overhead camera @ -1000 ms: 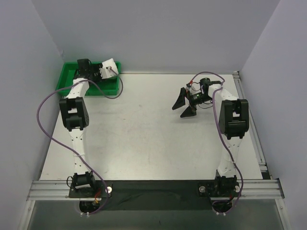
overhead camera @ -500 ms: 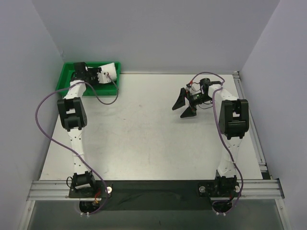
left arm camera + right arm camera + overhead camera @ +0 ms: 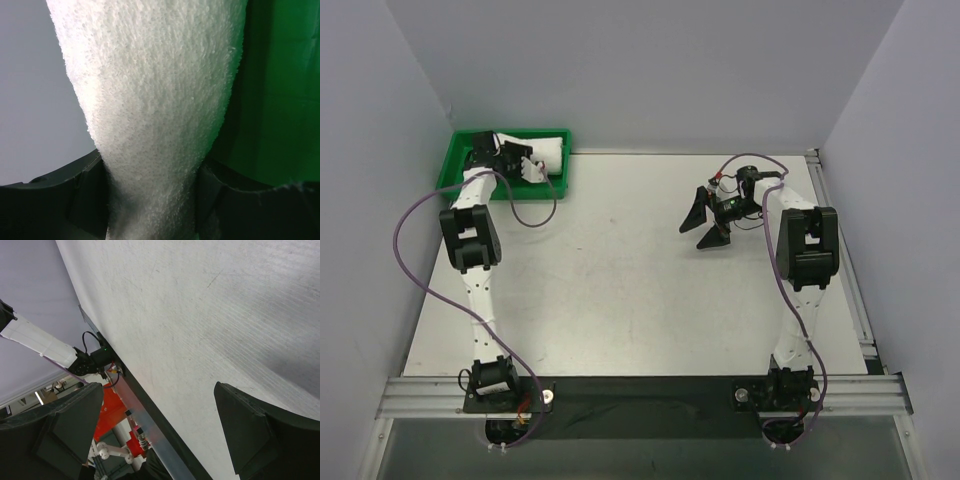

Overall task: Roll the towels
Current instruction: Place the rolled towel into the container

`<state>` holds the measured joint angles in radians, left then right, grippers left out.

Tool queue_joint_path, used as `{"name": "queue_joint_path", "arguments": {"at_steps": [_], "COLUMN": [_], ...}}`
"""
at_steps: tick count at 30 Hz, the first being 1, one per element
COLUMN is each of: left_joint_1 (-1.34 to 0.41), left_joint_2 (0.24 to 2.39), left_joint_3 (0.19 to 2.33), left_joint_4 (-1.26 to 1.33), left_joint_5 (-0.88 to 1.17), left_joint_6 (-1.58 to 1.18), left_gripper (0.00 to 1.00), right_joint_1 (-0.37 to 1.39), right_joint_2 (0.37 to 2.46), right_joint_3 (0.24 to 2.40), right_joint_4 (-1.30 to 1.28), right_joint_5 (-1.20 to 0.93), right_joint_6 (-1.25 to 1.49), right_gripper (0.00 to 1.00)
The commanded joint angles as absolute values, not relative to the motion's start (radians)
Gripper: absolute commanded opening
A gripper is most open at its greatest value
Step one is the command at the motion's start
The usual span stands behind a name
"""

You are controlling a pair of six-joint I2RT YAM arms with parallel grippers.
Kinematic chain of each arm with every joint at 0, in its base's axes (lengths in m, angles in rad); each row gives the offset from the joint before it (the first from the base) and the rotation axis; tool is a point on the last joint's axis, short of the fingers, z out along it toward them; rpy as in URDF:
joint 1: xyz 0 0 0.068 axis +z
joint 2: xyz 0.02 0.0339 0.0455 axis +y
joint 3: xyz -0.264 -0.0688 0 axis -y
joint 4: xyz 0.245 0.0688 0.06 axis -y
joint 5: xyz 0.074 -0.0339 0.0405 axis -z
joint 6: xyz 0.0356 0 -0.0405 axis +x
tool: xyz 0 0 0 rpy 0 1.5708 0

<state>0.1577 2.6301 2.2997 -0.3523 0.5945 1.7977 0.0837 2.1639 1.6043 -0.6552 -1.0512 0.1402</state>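
A rolled white towel (image 3: 549, 154) sits over the right end of the green tray (image 3: 456, 166) at the table's far left corner. My left gripper (image 3: 527, 161) is shut on it. In the left wrist view the towel (image 3: 150, 95) fills the frame between the two dark fingers (image 3: 70, 195), with the tray's green wall (image 3: 280, 100) right behind it. My right gripper (image 3: 699, 226) hangs open above the bare table at the far right, nothing between its fingers (image 3: 250, 435), and it points back toward the table's near edge.
The white table (image 3: 620, 280) lies between grey walls on three sides. A metal rail (image 3: 640, 392) with both arm bases runs along the near edge. Purple cables loop beside each arm.
My left gripper has turned the towel roll a little, over the green tray. The right arm has barely moved.
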Motion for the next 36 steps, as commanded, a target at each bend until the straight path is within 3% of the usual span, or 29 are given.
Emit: {"name": "queue_joint_path", "arguments": {"at_steps": [1,3,4,6,10,12,24,32,36], "left_joint_1": [0.158,0.155,0.156,0.156,0.160,0.158,0.169,0.195,0.195], "left_joint_2": [2.660,2.669,2.669,2.668,2.623,2.596,2.399,2.249,2.154], "left_joint_3": [2.390,2.410,2.411,2.408,2.356,2.318,2.123,2.048,1.996], "left_joint_4": [-0.354,-0.341,-0.327,-0.296,-0.279,-0.262,-0.225,-0.385,-0.394], "left_joint_5": [0.640,0.632,0.630,0.630,0.638,0.646,0.672,0.707,0.701], "left_joint_6": [1.850,1.827,1.816,1.792,1.789,1.793,1.763,1.876,1.785], "left_gripper": [0.38,0.67,0.73,0.82,0.87,0.97,0.97,0.97,0.97], "right_joint_1": [0.074,0.075,0.074,0.074,0.074,0.074,0.066,0.038,0.018], "right_joint_2": [2.167,2.169,2.168,2.166,2.164,2.161,2.145,2.102,2.039], "right_joint_3": [1.609,1.606,1.608,1.606,1.611,1.614,1.634,1.666,1.661], "right_joint_4": [-0.699,-0.699,-0.699,-0.701,-0.703,-0.703,-0.709,-0.712,-0.716], "right_joint_5": [-1.043,-1.042,-1.042,-1.040,-1.040,-1.043,-1.065,-1.081,-1.086], "right_joint_6": [0.124,0.121,0.123,0.121,0.123,0.124,0.123,0.120,0.110], "right_gripper": [1.00,1.00,1.00,1.00,1.00,1.00,1.00,1.00,1.00]}}
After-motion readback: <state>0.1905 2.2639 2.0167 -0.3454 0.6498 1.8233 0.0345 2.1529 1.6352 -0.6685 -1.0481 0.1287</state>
